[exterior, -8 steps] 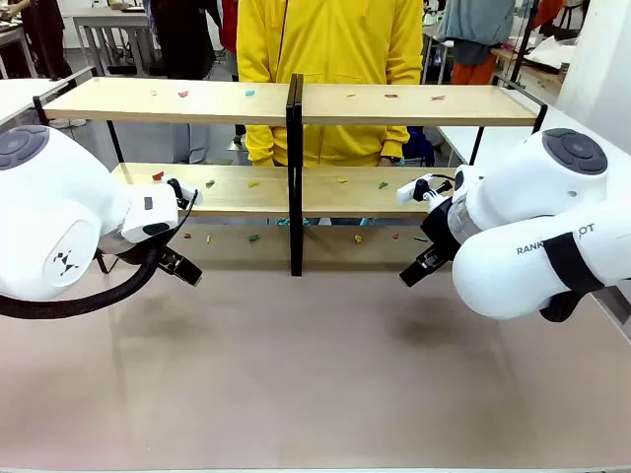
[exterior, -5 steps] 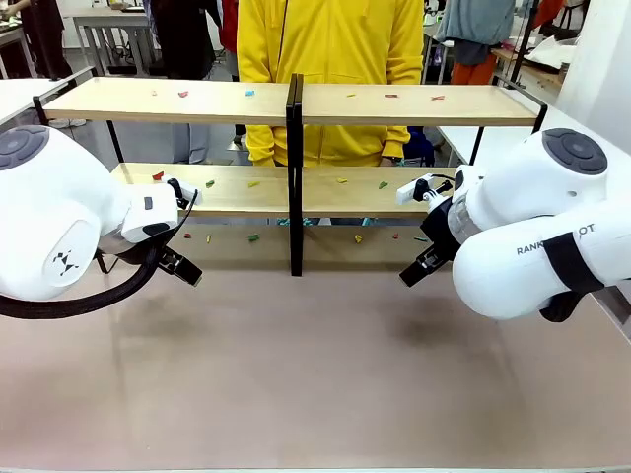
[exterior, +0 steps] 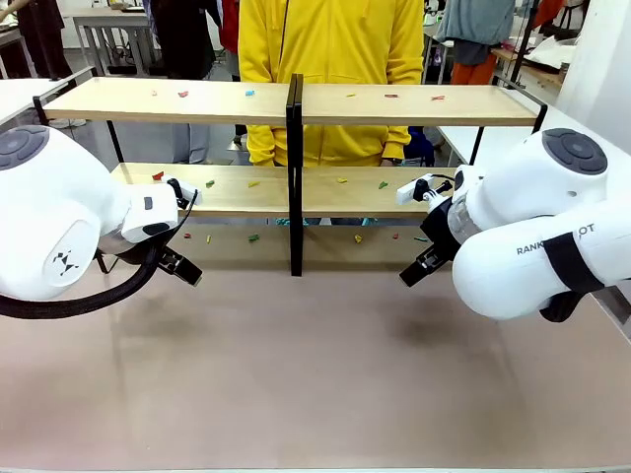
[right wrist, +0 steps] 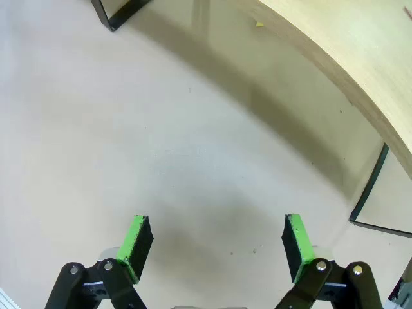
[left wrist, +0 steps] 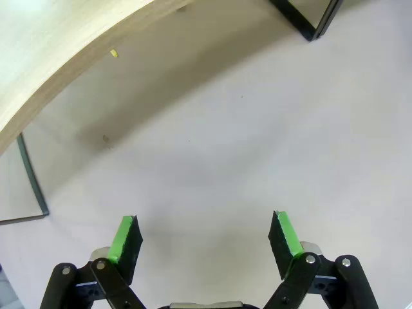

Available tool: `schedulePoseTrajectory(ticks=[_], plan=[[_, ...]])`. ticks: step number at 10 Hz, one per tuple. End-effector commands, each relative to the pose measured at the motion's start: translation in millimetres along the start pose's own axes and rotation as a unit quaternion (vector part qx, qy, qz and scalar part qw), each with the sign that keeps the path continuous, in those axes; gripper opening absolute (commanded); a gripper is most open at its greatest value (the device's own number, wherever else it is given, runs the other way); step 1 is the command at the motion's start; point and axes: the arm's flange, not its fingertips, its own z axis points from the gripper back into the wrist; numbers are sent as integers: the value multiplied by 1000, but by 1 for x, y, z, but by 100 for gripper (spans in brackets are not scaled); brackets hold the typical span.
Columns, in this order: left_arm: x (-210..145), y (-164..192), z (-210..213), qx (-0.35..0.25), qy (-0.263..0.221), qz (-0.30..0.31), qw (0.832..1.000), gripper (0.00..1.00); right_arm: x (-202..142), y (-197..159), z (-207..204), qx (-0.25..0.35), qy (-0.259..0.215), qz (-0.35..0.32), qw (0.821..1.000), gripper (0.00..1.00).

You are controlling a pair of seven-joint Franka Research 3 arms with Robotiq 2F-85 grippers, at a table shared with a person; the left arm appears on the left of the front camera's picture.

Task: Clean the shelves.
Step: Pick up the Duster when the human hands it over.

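Observation:
The shelves stand across the far half of the table, two long light-wood boards on a black frame with a central post. Small coloured scraps lie scattered on both boards and on the tabletop beneath. My left gripper hangs low in front of the left half, and the left wrist view shows it open and empty over bare table, the lower board's edge ahead. My right gripper mirrors it before the right half, open and empty, the board edge ahead.
A person in a yellow hoodie stands behind the shelves. The brownish-pink tabletop stretches bare between the arms and the near edge. Black frame feet rest on the table. A yellow scrap lies under the lower board.

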Motion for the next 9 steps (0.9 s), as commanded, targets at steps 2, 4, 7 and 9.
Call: schedulePoseTrajectory(ticks=[2,4,7,9], plan=[[0,0,0,0,0,0,1000,100,0,0,0,0,0,0,1000,100],[0,0,0,0,0,0,1000,100,0,0,0,0,0,0,1000,100],[-34,24,133,-79,-21,-27,996,100,5,-6,135,42,-26,18,999,100],[-78,30,220,-93,-118,-50,987,100,-6,-5,227,7,-72,19,997,100]])
